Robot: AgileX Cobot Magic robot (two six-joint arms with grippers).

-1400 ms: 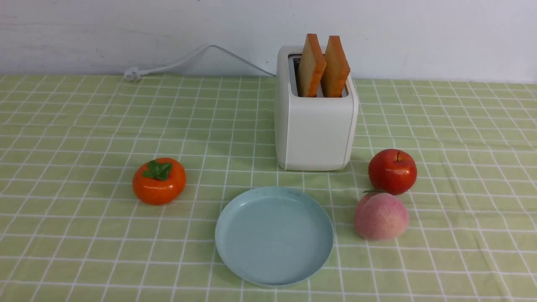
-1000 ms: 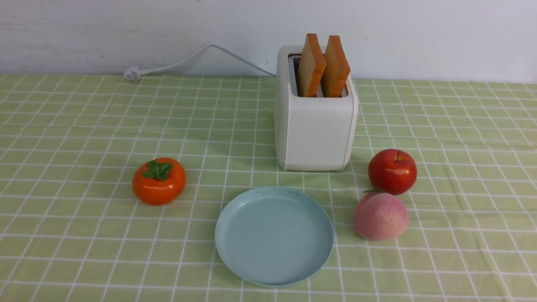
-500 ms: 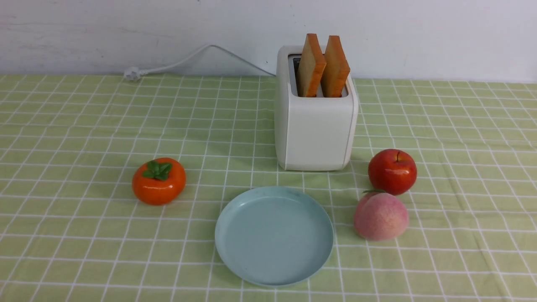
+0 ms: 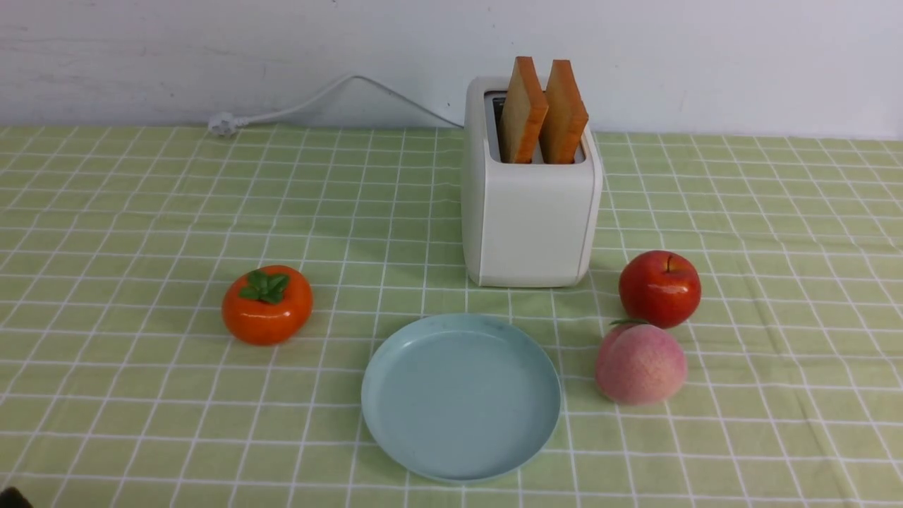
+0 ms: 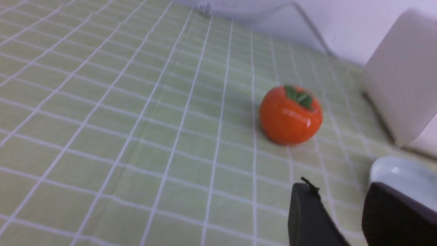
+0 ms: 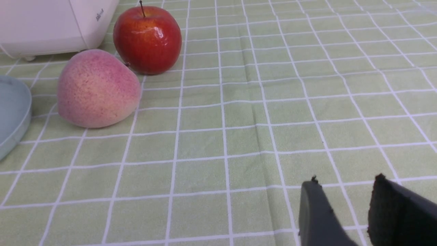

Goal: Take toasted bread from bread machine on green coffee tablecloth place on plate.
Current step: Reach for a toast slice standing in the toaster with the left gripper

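Two toasted bread slices (image 4: 523,113) (image 4: 566,113) stand upright in the slots of the white bread machine (image 4: 529,219) at the back of the green coffee tablecloth (image 4: 141,212). The empty blue-grey plate (image 4: 461,395) lies in front of it. My left gripper (image 5: 341,201) is open and empty, well above the cloth, far to the left of the plate, with the bread machine's side (image 5: 403,75) beyond. My right gripper (image 6: 344,191) is open and empty over bare cloth, far from the plate's rim (image 6: 13,112) and the bread machine (image 6: 51,24).
An orange persimmon (image 4: 267,305) sits left of the plate and shows in the left wrist view (image 5: 290,116). A red apple (image 4: 660,288) and a pink peach (image 4: 640,363) sit right of the plate. The white cord (image 4: 317,99) runs along the back wall.
A dark bit of my left arm has come into the bottom left corner of the front view. Nothing on the table has moved.
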